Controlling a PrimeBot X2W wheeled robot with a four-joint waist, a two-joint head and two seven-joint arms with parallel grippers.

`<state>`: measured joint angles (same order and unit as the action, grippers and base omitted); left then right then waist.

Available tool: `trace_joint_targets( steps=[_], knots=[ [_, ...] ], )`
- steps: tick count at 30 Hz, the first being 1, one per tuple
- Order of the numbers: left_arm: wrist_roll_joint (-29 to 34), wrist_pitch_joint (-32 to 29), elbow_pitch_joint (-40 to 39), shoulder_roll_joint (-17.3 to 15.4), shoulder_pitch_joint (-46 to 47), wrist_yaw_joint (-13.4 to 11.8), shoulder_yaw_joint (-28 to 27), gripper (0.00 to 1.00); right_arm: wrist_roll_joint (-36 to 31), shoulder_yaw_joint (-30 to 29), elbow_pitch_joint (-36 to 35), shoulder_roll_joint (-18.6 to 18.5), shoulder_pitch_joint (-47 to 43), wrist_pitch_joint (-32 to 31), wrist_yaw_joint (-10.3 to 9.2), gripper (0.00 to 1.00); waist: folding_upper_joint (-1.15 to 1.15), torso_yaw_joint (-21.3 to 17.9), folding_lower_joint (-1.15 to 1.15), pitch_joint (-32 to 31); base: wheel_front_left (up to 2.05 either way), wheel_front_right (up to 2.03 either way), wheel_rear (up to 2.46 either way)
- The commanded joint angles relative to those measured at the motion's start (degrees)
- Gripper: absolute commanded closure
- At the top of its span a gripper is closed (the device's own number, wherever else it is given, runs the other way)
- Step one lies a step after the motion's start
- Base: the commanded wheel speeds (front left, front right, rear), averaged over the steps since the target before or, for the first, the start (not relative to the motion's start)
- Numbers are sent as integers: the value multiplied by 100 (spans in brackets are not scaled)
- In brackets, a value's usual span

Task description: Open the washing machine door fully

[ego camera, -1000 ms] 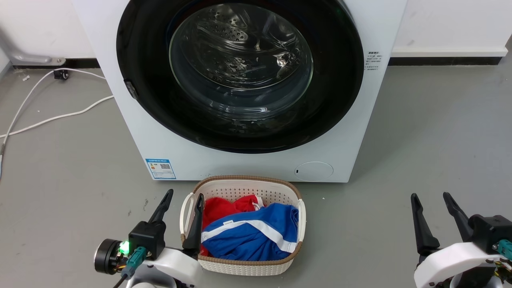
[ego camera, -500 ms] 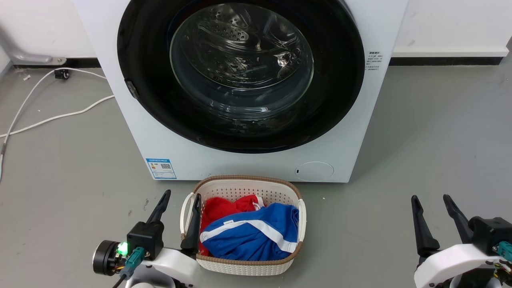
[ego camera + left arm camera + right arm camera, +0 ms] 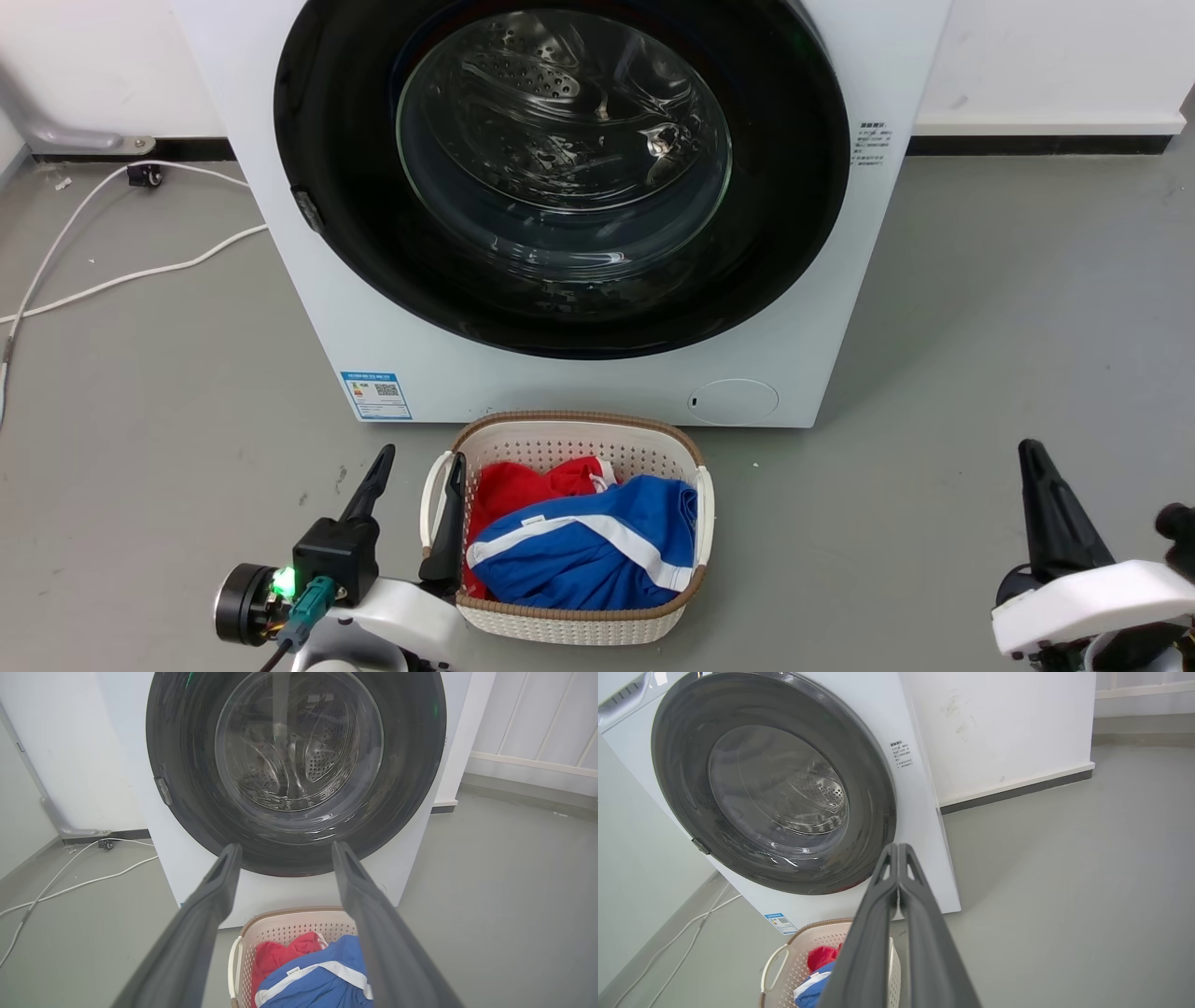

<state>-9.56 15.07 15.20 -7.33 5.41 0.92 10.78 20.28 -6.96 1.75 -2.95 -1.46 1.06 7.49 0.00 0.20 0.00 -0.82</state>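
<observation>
The washing machine door is seen closed flat against the washing machine. In front of that machine, the left gripper's 2 fingers are spread apart beside a laundry basket; the right gripper's are pressed together.

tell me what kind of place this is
Likely a laundry area: a white front-loading washing machine stands against a white wall on a grey floor, with a laundry basket of clothes before it.

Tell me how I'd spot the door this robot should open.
Find the white washing machine behind the laundry basket. Its door is the huge glossy black ring covering its front, with clear bulging glass in the middle; the small round cap below is white.
</observation>
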Motion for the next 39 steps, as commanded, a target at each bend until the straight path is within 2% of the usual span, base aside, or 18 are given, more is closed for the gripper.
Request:
trace_joint_targets(
  steps=[1, 6, 7, 12, 15, 19, 29, 39],
  knots=[
    [3, 14, 1, 1, 39, -30, -13, 0, 352, -42, 4, 12, 80, 62, 1, 100, 0, 5, 0, -3, 0, 0, 0],
    [26, 14, -17, 3, 40, -43, -3, 0, 2116, -195, 82, 11, 189, 131, 1, 100, 0, 3, 0, 8, 0, 0, 0],
    [26, 14, -17, 3, 40, -43, -3, 0, 2116, -195, 82, 11, 189, 131, 1, 100, 0, 3, 0, 8, 0, 0, 0],
    [14, 14, -18, 1, 40, -39, -9, 0, 4488, -321, 304, 8, 374, 8, 1, 100, 0, -15, 0, 46, 0, 0, 0],
    [0, 14, -55, -7, 62, -45, -43, 0, 5635, -449, 508, 7, 542, -115, 1, 100, 0, -42, 0, 121, 0, 0, 0],
    [-25, 14, -139, 1, 136, -82, -113, 0, 6508, -738, 861, 8, 943, -361, 1, 100, 0, -82, 0, 329, 0, 0, 0],
    [-17, 14, -412, 39, 660, -63, -218, 0, 7304, -1054, 1988, -598, 2697, -915, 1, 100, 0, -72, 0, 1200, 0, 0, 0],
    [10, 14, -720, 124, 1217, -50, -276, 0, 7455, -483, 3570, -1443, 4774, -1789, 1, 100, 0, 72, 0, 2110, 0, 0, 0]
  ],
)
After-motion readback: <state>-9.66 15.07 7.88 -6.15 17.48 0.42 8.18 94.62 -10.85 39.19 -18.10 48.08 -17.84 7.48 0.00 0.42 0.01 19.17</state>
